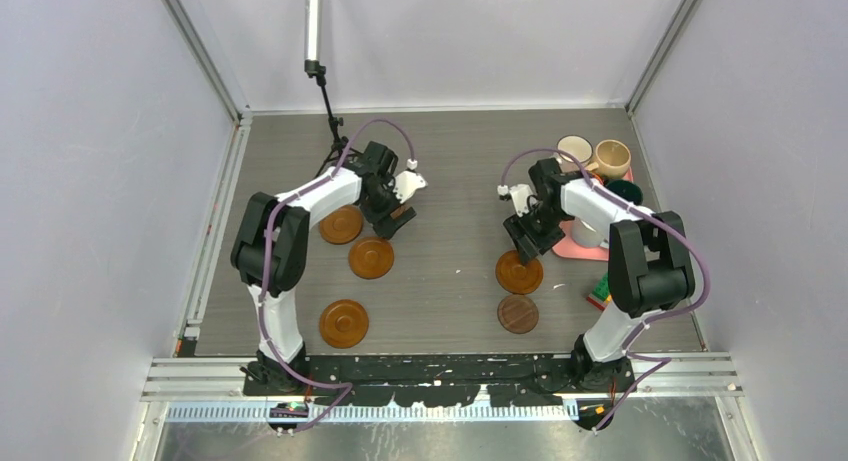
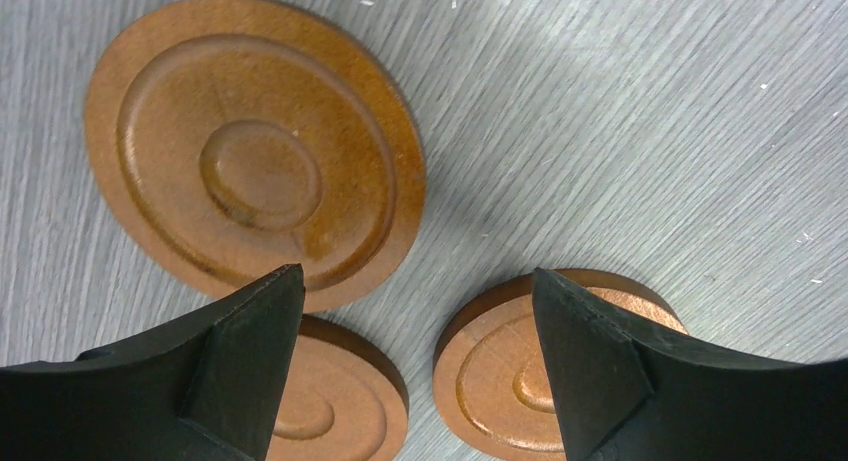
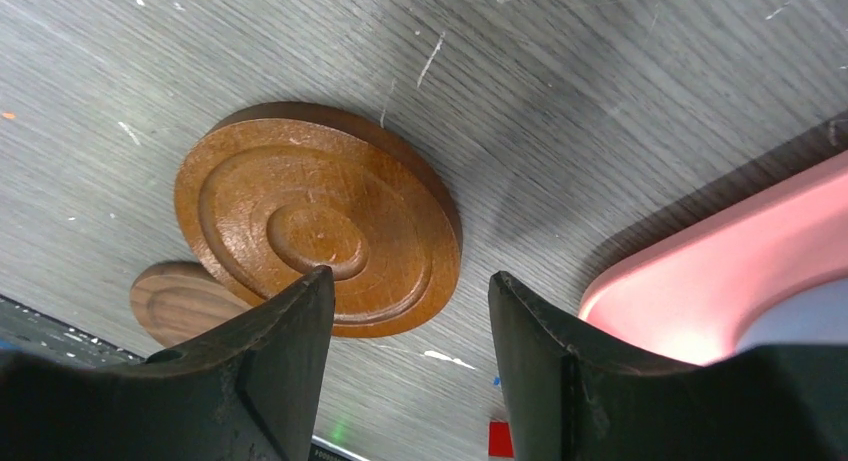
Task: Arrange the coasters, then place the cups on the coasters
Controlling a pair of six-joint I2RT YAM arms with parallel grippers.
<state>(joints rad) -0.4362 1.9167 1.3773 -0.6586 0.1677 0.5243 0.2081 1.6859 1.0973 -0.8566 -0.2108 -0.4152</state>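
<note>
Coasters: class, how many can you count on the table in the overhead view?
6. Left side: four reddish coasters, one partly hidden under the gripper. Right side: one reddish, one darker nearer the front. Another may be hidden from view.

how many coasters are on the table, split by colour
reddish-brown coasters: 5
dark coaster: 1
total: 6 in view
</note>
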